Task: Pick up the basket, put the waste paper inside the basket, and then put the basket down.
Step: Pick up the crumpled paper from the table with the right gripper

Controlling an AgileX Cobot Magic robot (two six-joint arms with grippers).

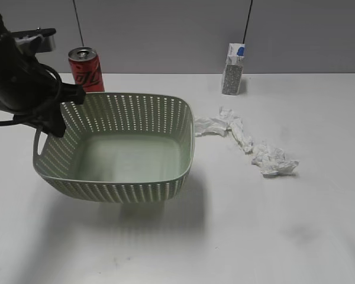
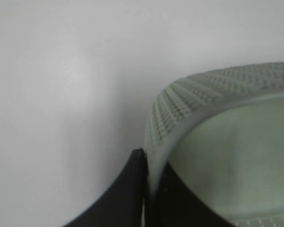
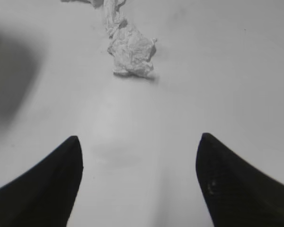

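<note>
The pale green slotted basket [image 1: 124, 190] hangs tilted above the table, with its shadow below it. My left gripper [image 1: 55, 125] is shut on the rim at the basket's left end. In the left wrist view the jaws [image 2: 149, 166] pinch the rim [image 2: 217, 87]. The basket is empty. The waste paper lies on the table to its right: a wad [image 1: 274, 160] and a longer crumpled strip [image 1: 228, 125]. My right gripper [image 3: 139, 142] is open and empty above bare table, with a wad [image 3: 131, 52] ahead of it. The right arm is out of the exterior view.
A red drink can [image 1: 86, 69] stands behind the basket's left end. A small white-grey carton [image 1: 234, 69] with a blue mark stands at the back, beyond the paper. The white table [image 1: 284, 236] runs to the front and right.
</note>
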